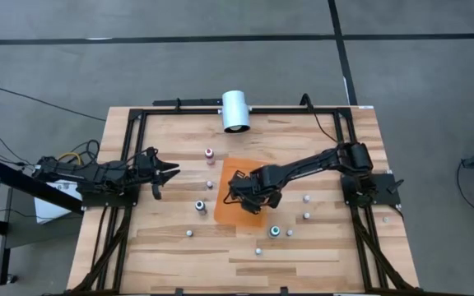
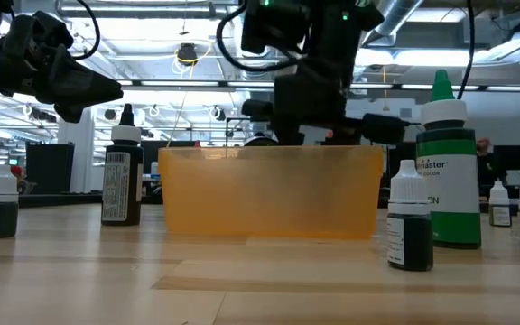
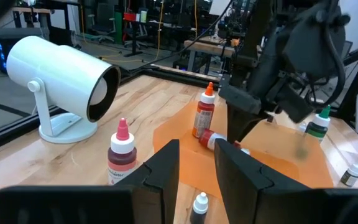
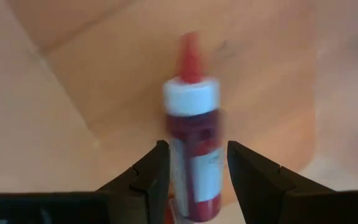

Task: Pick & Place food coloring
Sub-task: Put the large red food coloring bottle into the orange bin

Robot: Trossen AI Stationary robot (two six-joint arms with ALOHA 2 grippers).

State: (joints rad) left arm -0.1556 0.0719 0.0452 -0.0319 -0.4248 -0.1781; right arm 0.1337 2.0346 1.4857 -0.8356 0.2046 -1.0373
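Note:
An orange tray (image 1: 257,212) lies at mid-table; in the low view (image 2: 273,191) it has low translucent walls. My right gripper (image 1: 239,187) hangs over it with its fingers apart. A red food coloring bottle (image 4: 194,143) with a white collar shows blurred between them. In the left wrist view this bottle (image 3: 213,138) lies on its side in the tray, beside an upright orange bottle (image 3: 205,112). My left gripper (image 1: 169,173) is open and empty, left of the tray. A pink-topped bottle (image 1: 210,153) and a teal-topped bottle (image 1: 200,205) stand on the table. My right gripper points down over the tray with the red bottle's body (image 4: 191,174) between its fingers, which lie along it. The bottle is blurred while the fingers are sharp, and a thin gap shows at one finger (image 4: 244,168). I cannot tell whether the fingers touch it.
A white cylinder (image 1: 236,111) stands at the far edge. A black-topped bottle (image 1: 275,232) and several small whitish bottles (image 1: 307,198) stand around the tray. In the low view a tall green bottle (image 2: 448,171) and a dark bottle (image 2: 122,176) flank the tray.

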